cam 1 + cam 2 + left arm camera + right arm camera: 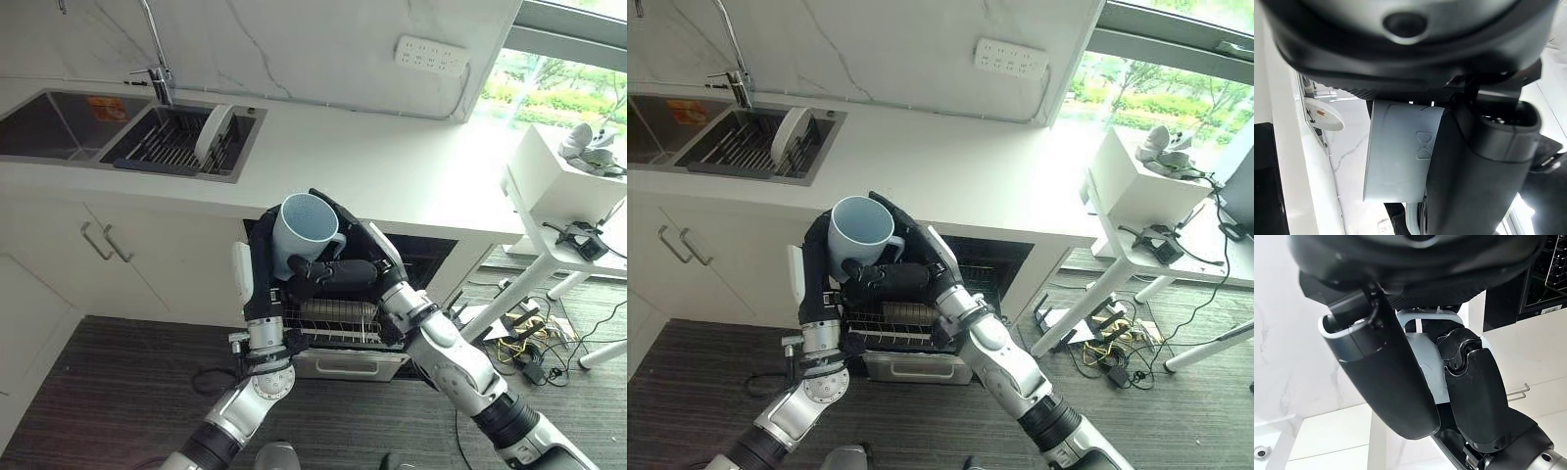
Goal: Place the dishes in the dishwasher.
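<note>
A light blue mug (302, 230) is held tilted in front of the counter edge, above the pulled-out dishwasher rack (338, 321). My left hand (257, 286) stands upright against the mug's left side, fingers curled behind it, and the mug's wall (1400, 156) sits pressed against its thumb. From the right, my right hand (358, 269) wraps the mug's lower side, fingers nearly straight behind the handle (336, 241). In the right wrist view the mug (1425, 363) shows between thumb and fingers. The rack's contents are mostly hidden by the hands.
A sink (59, 127) with a drying rack and an upright white plate (212, 132) lies at the back left, by a tap (157, 59). White countertop (392, 166) runs across. Cabinet doors with handles (106, 243) are at the left. A white table (558, 196) stands right.
</note>
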